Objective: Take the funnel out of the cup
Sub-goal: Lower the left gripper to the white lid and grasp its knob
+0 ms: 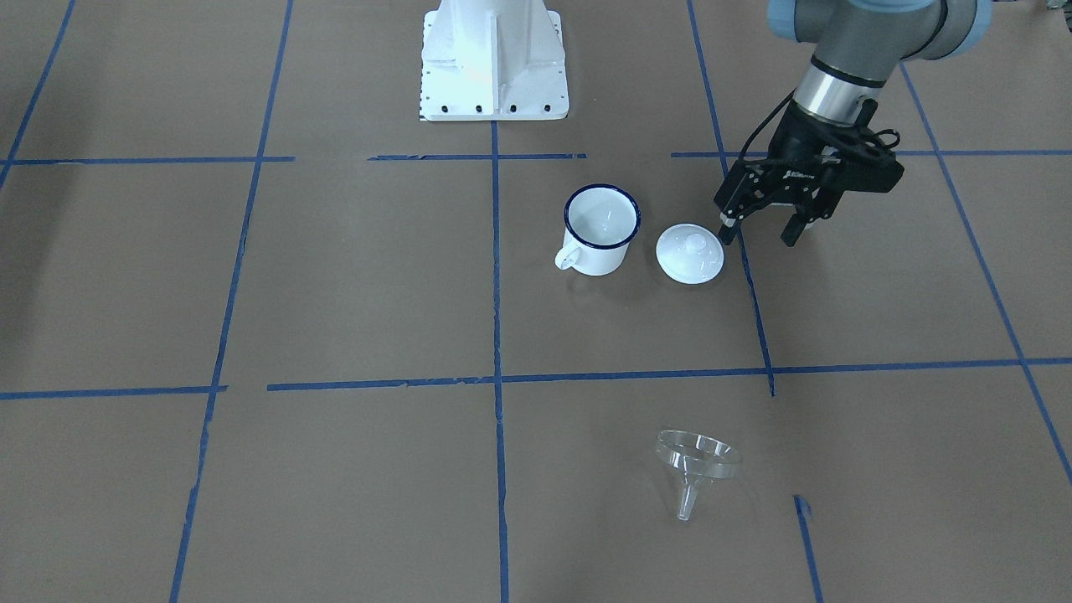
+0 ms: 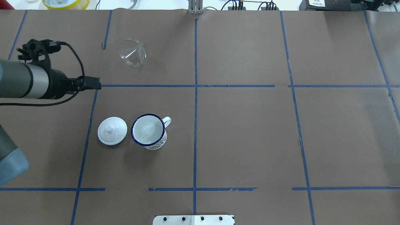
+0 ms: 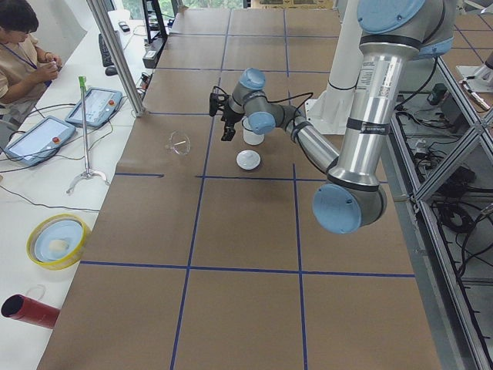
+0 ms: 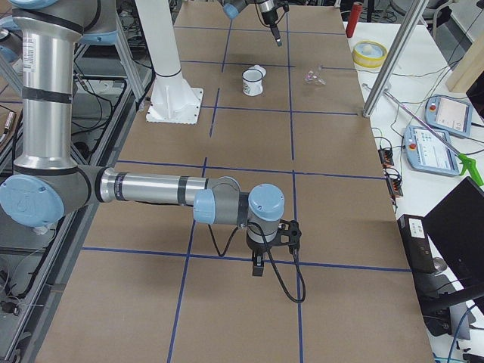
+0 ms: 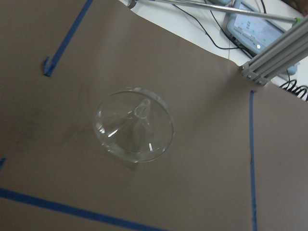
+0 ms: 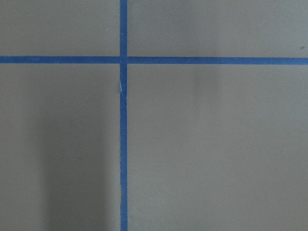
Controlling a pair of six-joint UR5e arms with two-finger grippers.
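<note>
A white knobbed lid (image 1: 689, 253) sits just beside the enamel cup (image 1: 600, 230), at its 9 o'clock in the overhead view. The clear funnel (image 1: 695, 465) lies tipped on the paper-covered table (image 1: 335, 276), well apart at 11 o'clock. The left gripper (image 1: 759, 237) hangs spread wide and empty. The right gripper (image 4: 258, 266) also hangs spread wide and empty.

Cup (image 2: 148, 131) stands upright on the surface (image 2: 250, 140), in front of the robot base (image 1: 492, 59) and slightly toward the robot's left. Lid (image 2: 112, 130) lies just beside the cup on the robot's left of it, not touching. Funnel (image 2: 132, 52) lies on its side on the surface, outside the cup and well apart from it, toward the operators' edge. Left tool (image 1: 760, 234) hangs near the lid, further left. Right tool (image 4: 258, 266) is well apart from all of these, toward the surface's right end.
</note>
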